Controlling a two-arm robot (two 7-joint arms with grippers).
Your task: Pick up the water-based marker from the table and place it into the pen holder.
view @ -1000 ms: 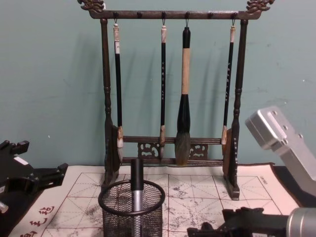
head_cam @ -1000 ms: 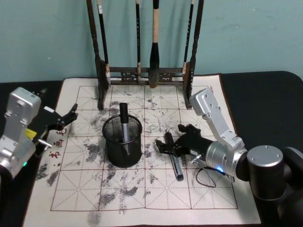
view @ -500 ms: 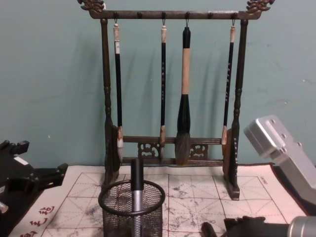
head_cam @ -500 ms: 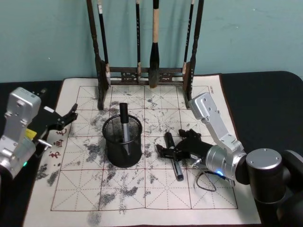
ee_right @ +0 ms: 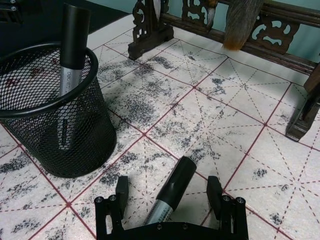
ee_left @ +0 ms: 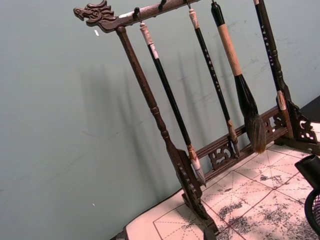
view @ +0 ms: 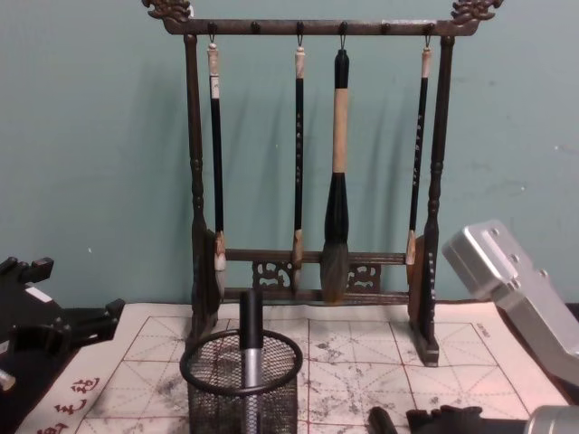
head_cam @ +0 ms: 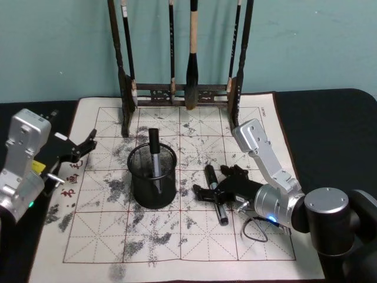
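A water-based marker [head_cam: 215,194] with a black cap and grey barrel lies on the stained calligraphy mat [head_cam: 177,247] on the table, just right of the pen holder [head_cam: 151,196]. My right gripper [head_cam: 210,191] is low over it and open. In the right wrist view the marker [ee_right: 171,190] lies between the two fingertips [ee_right: 121,188], with a gap on each side. The black mesh pen holder [ee_right: 75,145] has another marker [ee_right: 73,45] standing in it. My left gripper [head_cam: 82,147] is parked at the mat's left edge, open and holding nothing.
A tall dark wooden brush rack [head_cam: 182,91] with several hanging brushes stands at the back of the mat, also in the chest view [view: 317,271]. A thin cable loop [head_cam: 254,230] lies by my right arm. The mat's near part is bare.
My right gripper has sunk lower and shifted slightly nearer, settling around the lying marker. The marker, the pen holder and the left arm have not moved.
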